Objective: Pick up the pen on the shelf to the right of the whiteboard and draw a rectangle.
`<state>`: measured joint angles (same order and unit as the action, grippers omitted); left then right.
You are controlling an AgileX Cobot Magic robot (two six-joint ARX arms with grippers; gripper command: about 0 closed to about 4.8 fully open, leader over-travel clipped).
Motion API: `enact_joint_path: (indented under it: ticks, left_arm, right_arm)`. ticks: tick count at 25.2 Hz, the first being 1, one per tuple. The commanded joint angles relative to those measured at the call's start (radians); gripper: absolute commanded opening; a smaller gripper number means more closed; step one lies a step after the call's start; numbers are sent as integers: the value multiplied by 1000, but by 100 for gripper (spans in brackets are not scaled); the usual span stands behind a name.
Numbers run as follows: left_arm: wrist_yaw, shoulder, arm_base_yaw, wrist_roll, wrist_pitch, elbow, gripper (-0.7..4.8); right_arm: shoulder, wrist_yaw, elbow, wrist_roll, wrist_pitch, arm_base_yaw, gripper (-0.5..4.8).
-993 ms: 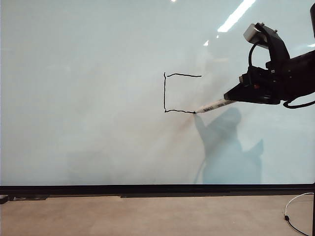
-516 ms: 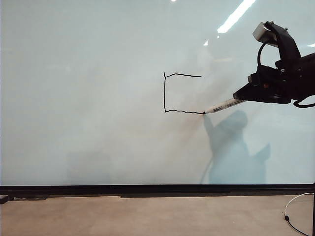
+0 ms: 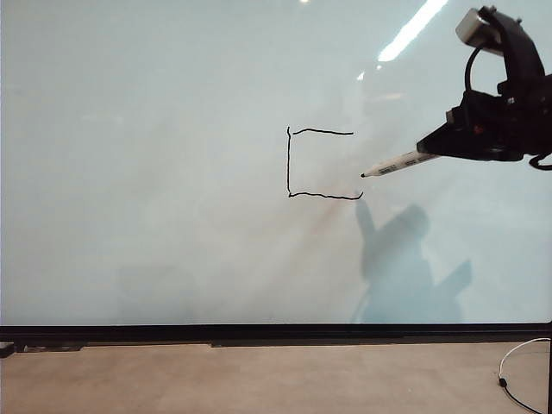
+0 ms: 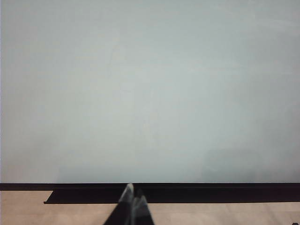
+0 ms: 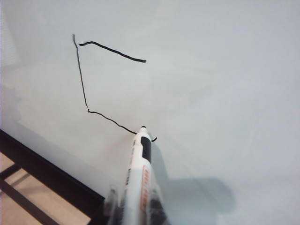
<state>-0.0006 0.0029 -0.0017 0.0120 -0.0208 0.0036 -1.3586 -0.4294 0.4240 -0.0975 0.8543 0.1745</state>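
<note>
The whiteboard (image 3: 172,216) fills the exterior view. On it is a part-drawn rectangle (image 3: 289,164): a left side, a top line and a bottom line, with the right side open. My right gripper (image 3: 435,145) comes in from the right, shut on the white pen (image 3: 397,163). The pen's black tip sits a little above the right end of the bottom line; I cannot tell if it touches the board. The right wrist view shows the pen (image 5: 142,168) held in the right gripper (image 5: 138,208), and the drawn lines (image 5: 80,75). My left gripper (image 4: 133,199) is shut and empty, low before the whiteboard (image 4: 150,93).
A black ledge (image 3: 276,333) runs along the board's bottom edge, with a tan surface (image 3: 259,379) below it. A white cable (image 3: 517,366) lies at the lower right. The arm's shadow (image 3: 405,259) falls on the board below the pen.
My right gripper moved right with the pen, lengthening the bottom line, then rose. The pen tip is now above that line's right end. The left arm kept still.
</note>
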Motion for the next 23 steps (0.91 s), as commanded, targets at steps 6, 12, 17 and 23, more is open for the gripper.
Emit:
enact_joint_path:
  ticks: [6, 12, 17, 23]
  left_arm:
    - [4, 0, 0, -4, 7, 3, -4]
    - [4, 0, 0, -4, 6, 3, -4]
    - [4, 0, 0, -4, 7, 3, -4]
    - [4, 0, 0, -4, 7, 3, -4]
  right_arm:
    - [130, 62, 72, -248, -407, 40, -5]
    - [129, 150, 177, -382, -570, 103, -5]
    - [128, 231, 253, -471, -691, 128, -5]
    - [127, 254, 290, -524, -730, 128, -5]
